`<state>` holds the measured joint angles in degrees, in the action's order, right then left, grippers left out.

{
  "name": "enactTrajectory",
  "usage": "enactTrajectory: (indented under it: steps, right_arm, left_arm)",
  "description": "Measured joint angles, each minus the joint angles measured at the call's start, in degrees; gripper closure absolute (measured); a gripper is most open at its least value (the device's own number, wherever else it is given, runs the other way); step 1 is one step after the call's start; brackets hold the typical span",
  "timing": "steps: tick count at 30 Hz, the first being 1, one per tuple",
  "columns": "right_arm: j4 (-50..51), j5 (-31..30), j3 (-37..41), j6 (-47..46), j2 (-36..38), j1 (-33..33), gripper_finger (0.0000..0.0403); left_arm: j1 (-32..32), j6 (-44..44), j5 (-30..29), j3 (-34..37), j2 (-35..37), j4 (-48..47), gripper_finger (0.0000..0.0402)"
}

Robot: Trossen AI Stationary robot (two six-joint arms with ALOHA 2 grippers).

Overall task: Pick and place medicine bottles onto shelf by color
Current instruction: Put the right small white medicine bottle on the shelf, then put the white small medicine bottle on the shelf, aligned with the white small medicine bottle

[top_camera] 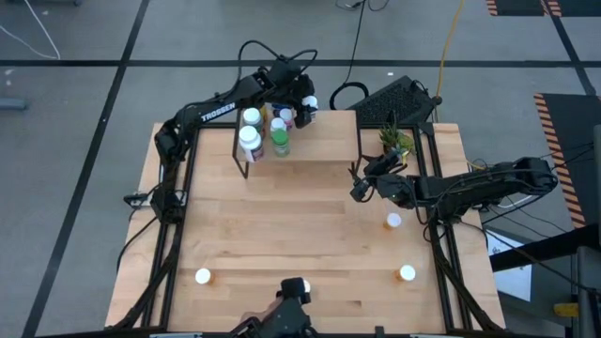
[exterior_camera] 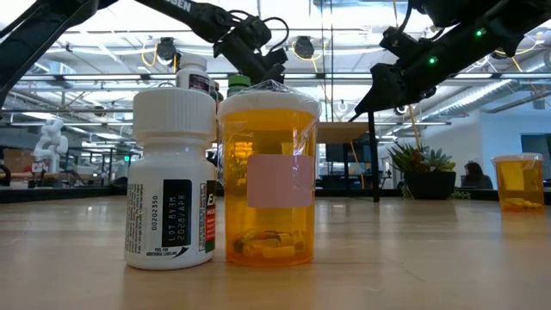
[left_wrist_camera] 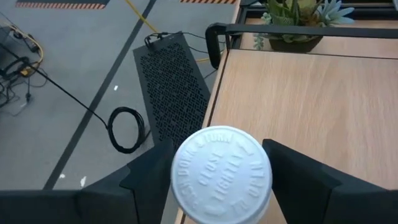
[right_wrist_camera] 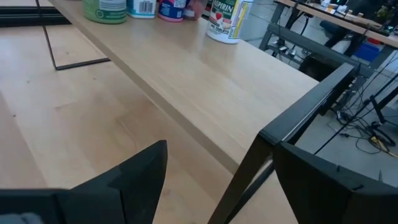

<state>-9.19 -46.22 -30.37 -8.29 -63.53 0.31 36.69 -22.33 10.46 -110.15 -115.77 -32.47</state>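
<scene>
A: Nearest the low camera stand a white bottle (exterior_camera: 170,181) and an orange bottle (exterior_camera: 269,176), touching.

B: And the left gripper (top_camera: 302,109)?

A: Over the shelf (top_camera: 319,136), its fingers (left_wrist_camera: 311,180) clamped on a white-capped bottle (left_wrist_camera: 222,175) beside the bottles standing there.

B: The right gripper (top_camera: 358,191)?

A: Its fingers (right_wrist_camera: 134,171) are apart, empty, near the plant (top_camera: 394,141).

High view: overhead, straight down, whole table (top_camera: 310,207). Low view: table-level, close to two bottles. Both share shelf (top_camera: 310,127), at 12 o'clock overhead.
</scene>
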Motion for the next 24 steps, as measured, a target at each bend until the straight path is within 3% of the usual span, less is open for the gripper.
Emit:
enactTrajectory:
  steps: [8, 14, 17, 24]
  right_arm:
    - [0.02, 0.01, 0.00, 0.00, 0.00, 0.01, 0.0122]
    - [0.02, 1.00, 0.00, -0.11, 0.00, 0.03, 0.0122]
    - [-0.86, 6.77, 0.00, 0.61, 0.00, -0.03, 0.0122]
    - [-5.89, 26.89, 0.00, 4.18, -0.03, 0.17, 0.0122]
  left_arm:
    - [-0.02, 0.06, -1.16, 0.04, 1.54, -1.28, 0.0151]
    - [-0.62, -0.15, -1.98, 0.04, 6.99, -3.94, 0.0150]
    - [-2.14, -0.21, -3.11, 0.04, 11.00, -7.02, 0.0150]
    - [-8.48, 5.99, -6.82, 0.04, 20.64, -18.42, 0.0151]
